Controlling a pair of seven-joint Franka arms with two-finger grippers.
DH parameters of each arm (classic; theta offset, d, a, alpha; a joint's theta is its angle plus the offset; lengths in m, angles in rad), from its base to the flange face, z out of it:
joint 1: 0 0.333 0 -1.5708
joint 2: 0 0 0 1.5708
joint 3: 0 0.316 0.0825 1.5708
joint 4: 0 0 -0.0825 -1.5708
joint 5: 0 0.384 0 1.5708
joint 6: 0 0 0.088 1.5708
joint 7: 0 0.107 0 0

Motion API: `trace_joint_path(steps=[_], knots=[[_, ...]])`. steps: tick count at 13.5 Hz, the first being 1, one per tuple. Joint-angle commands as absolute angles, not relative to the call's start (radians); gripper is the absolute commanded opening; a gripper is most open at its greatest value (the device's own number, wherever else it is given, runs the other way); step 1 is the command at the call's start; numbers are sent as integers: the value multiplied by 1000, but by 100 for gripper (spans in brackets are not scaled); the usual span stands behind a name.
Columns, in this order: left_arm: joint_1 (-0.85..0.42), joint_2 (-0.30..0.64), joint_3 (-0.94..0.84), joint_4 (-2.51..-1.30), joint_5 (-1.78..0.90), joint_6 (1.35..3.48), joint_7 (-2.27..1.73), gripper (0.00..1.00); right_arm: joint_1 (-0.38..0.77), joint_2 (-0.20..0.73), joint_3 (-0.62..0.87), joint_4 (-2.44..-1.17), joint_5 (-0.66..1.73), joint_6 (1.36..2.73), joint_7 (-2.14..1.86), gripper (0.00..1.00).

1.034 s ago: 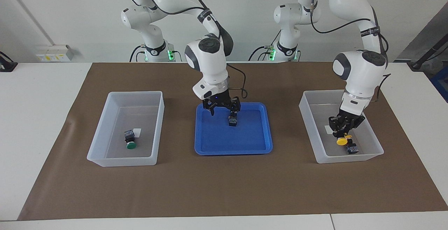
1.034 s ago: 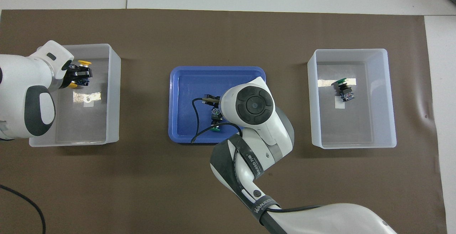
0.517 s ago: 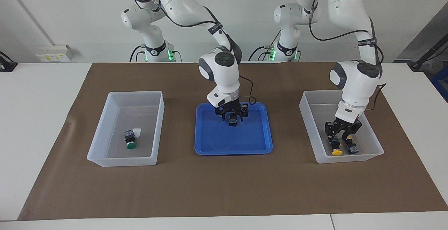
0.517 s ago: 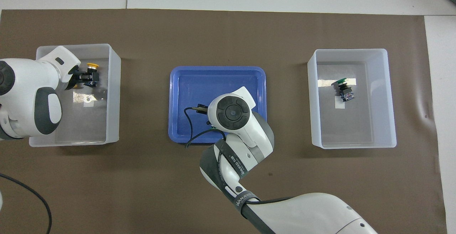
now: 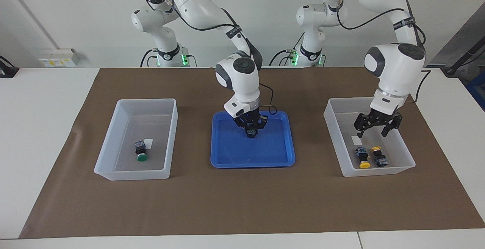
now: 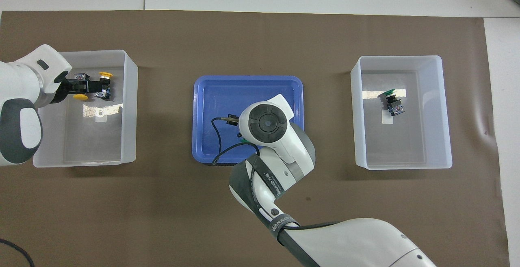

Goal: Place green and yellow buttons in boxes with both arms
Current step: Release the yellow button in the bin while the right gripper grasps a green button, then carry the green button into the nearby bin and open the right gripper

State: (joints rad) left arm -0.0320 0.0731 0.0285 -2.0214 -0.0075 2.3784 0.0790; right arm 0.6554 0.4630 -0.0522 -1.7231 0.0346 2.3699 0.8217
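Right gripper [image 5: 250,127] is down in the blue plastic tray [image 5: 227,154], pinched on what I take for a green-capped button [image 5: 250,132]. Left gripper [image 5: 377,127] hangs spread over the clear plastic box [image 5: 333,127] holding both yellow-capped buttons [image 5: 363,157]. I see another green-capped button [image 5: 141,151] in the second clear box [image 5: 113,135].

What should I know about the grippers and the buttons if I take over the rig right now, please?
Left gripper: open, empty, over the box at the left arm's end.
Right gripper: shut on the last green button in the blue tray.
Done: both yellow buttons boxed; one green button lies in the other box.
Left: carry the held button there.
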Motion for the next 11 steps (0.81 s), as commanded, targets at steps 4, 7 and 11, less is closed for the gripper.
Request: trace_joint_path(steps=[4, 7, 11], knots=[[-107, -80, 26, -1972, -11, 2151, 43, 100, 401, 243, -44, -1732, 26, 2065, 264, 0], [-98, -8, 26, -1742, -9, 1955, 48, 100, 255, 218, -44, -1749, 25, 2000, -24, 0], [-92, -3, 35, -1640, -11, 1816, 48, 100, 129, 167, -43, -1928, 26, 2138, -263, 0]])
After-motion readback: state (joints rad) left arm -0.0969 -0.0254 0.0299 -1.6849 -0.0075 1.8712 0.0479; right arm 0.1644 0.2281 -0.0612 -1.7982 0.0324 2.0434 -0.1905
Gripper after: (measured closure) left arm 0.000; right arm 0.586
